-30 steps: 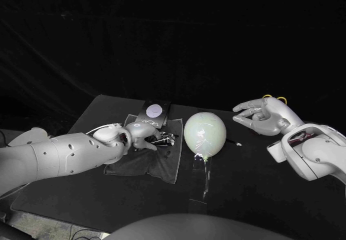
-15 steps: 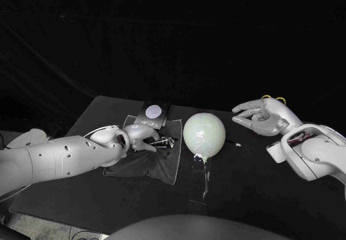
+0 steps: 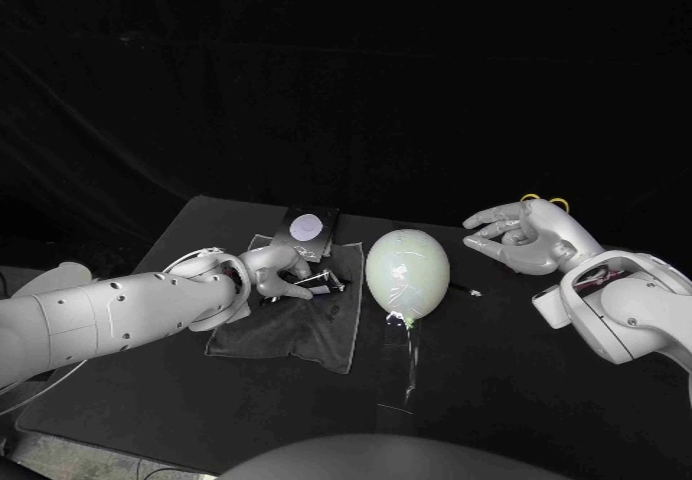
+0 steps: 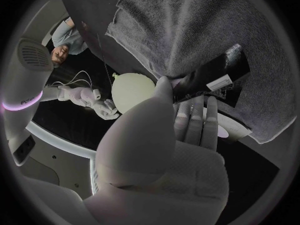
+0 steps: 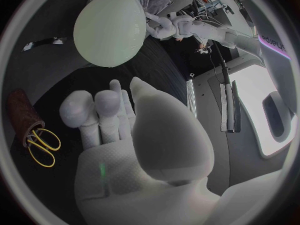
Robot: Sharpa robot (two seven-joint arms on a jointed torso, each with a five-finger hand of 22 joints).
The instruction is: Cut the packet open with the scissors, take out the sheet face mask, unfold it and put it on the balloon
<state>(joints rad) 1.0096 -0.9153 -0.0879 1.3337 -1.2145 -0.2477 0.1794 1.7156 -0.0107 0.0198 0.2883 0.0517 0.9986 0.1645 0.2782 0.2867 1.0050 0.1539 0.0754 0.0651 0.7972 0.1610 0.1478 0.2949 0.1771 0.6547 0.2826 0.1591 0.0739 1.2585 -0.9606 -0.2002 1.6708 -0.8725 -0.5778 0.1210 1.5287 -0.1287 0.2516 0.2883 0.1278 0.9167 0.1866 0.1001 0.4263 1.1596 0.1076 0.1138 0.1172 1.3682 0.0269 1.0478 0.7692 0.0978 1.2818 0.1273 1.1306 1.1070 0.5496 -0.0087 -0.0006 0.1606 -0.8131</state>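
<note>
Observed left hand [image 3: 281, 271] shifted slightly higher, now pinching black foil packet [image 3: 306, 228] on grey cloth [image 3: 289, 325] beside pale balloon [image 3: 408, 272]. Found right hand [image 3: 522, 235] curled, empty, near yellow-handled scissors [image 5: 39, 142]. Judged cutting not begun.

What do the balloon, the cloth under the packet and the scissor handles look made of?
The balloon looks like thin rubber, probably latex: pale, smooth and glossy, with bright glints. The cloth looks like dark towel-like fabric, matte, with a fuzzy nap and soft folds. The scissors have yellow handles that look like smooth plastic; the blades sit hidden in a brown holder.
</note>
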